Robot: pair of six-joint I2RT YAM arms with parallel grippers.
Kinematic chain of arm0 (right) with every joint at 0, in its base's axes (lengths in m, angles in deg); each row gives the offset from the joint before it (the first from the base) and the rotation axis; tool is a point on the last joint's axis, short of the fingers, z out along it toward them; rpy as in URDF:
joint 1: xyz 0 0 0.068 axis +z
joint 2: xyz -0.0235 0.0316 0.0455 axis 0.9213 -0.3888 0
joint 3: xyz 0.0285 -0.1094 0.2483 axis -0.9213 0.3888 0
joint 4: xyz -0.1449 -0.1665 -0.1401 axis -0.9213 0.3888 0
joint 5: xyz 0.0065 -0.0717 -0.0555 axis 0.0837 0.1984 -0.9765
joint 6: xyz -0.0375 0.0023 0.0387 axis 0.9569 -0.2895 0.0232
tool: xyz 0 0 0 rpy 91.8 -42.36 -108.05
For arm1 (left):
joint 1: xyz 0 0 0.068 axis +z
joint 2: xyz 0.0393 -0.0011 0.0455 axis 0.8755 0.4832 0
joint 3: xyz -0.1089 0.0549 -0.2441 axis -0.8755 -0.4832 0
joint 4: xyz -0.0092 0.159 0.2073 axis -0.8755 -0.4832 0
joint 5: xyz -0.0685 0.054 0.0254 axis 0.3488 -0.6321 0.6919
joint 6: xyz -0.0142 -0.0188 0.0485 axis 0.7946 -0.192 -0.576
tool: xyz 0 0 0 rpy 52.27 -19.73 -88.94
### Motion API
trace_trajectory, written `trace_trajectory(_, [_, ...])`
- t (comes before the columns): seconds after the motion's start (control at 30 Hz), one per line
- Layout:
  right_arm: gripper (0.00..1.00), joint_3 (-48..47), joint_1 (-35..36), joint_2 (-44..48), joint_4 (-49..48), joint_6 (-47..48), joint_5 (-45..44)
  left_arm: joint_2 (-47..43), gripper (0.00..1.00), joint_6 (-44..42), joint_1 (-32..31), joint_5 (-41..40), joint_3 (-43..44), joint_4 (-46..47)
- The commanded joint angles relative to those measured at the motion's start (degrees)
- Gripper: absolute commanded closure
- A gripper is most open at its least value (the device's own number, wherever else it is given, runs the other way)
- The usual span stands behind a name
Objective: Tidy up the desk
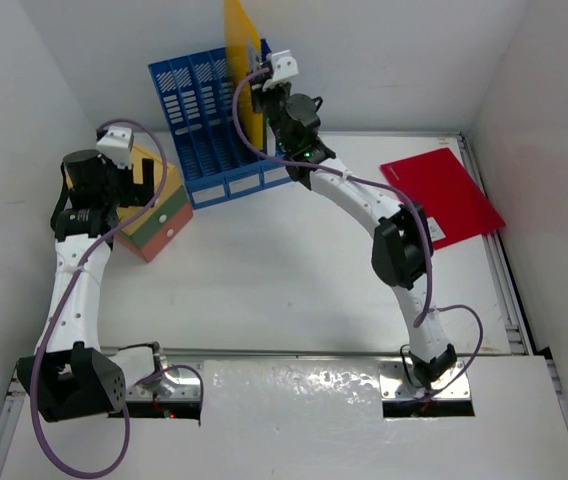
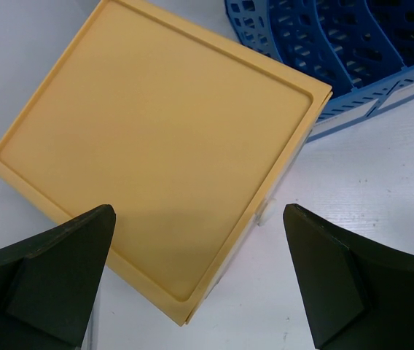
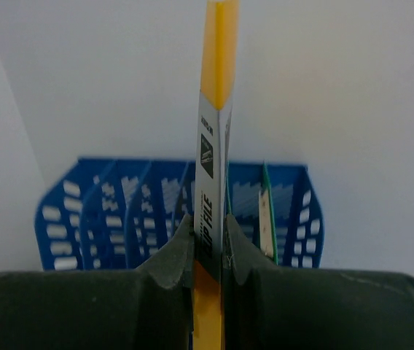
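The top view looks down from behind onto the whole desk [image 1: 294, 270], with the blue file rack [image 1: 214, 120] at its far side. The left wrist view looks down closely just left of that rack. The right wrist view faces its front, near and almost level; all three share it.

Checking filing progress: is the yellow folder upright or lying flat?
Upright: the yellow folder stands edge-on, clamped in the right gripper at the blue rack.

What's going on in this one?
The right gripper is shut on a yellow folder, holding it upright over the blue file rack at the back of the desk. The left gripper hangs open over the yellow-topped drawer box, holding nothing. A red folder lies flat on the desk's right side.
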Motion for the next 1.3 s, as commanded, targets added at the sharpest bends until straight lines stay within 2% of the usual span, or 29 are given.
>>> trace_trajectory(0.0, [1.0,3.4,1.6,4.7,-5.9,3.0,0.0,-0.4,0.01,-0.3,0.8,1.0,-0.1,3.5])
trace_trajectory(0.13, [1.0,5.9,2.9,2.3,-9.5,4.8,0.5,-1.1,0.0,-0.4,0.8,1.0,-0.2,3.0])
trace_trajectory(0.23, [1.0,3.2,2.9,-2.6,-10.1,2.0,2.6,-1.8,0.0,-0.5,1.0,1.0,-0.6,3.0])
trace_trajectory(0.37, [1.0,4.0,2.9,-3.8,-10.2,0.1,1.0,-1.5,0.0,-0.5,1.0,0.7,-0.9,2.9])
trace_trajectory(0.47, [1.0,0.7,2.9,-5.4,-10.0,0.3,0.3,-1.6,0.0,-0.5,1.1,0.8,-0.7,3.0])
trace_trajectory(0.6, [1.0,-6.5,2.9,-9.7,-11.0,3.2,1.9,-1.0,0.0,-0.7,1.2,0.9,-0.2,3.0])
trace_trajectory(0.67, [1.0,-6.3,2.8,-11.2,-13.0,7.6,3.8,-1.0,0.0,-0.7,1.2,1.0,-0.3,3.1])
trace_trajectory(1.0, [1.0,11.9,2.6,-7.4,-20.0,5.6,5.4,-0.1,0.0,-1.1,1.3,1.3,0.5,2.9])
trace_trajectory(1.03, [0.87,12.8,2.6,-6.6,-19.8,6.6,6.8,0.1,0.0,-1.0,1.3,1.4,0.5,2.9])
trace_trajectory(1.1, [0.71,14.7,2.7,-3.8,-16.7,7.9,8.8,0.3,0.01,-1.1,1.3,1.6,0.5,2.8])
trace_trajectory(1.13, [0.57,15.0,2.7,-2.6,-14.9,8.6,9.6,0.4,0.0,-1.1,1.3,1.7,0.5,2.7])
trace_trajectory(1.27, [0.28,21.9,2.8,7.2,-5.3,12.0,12.7,2.3,0.0,-1.7,1.3,2.9,2.8,1.2])
